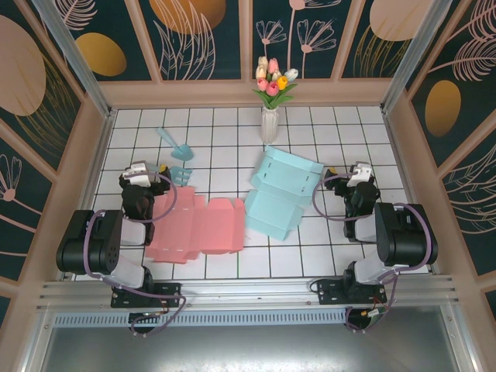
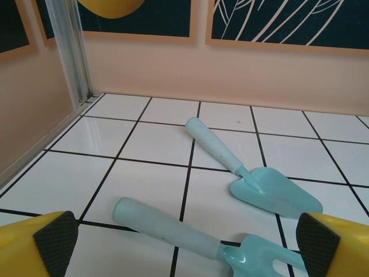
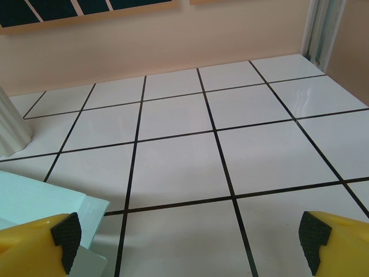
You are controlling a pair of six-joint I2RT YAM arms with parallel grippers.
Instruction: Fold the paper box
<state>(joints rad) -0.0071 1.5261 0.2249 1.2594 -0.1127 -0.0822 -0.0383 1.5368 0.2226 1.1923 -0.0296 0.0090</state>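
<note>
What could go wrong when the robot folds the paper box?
The pink paper box and the blue paper box lie edge to edge, so moving one may drag the other. The garden fork and trowel lie ahead of the open left gripper; it might bump them. The flower vase behind the blue one could tip.

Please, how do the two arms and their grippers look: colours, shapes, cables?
The left arm and right arm are black with chunky rounded joints; thin purple cables loop along them. The left gripper and right gripper have yellow fingers with black textured pads.
</note>
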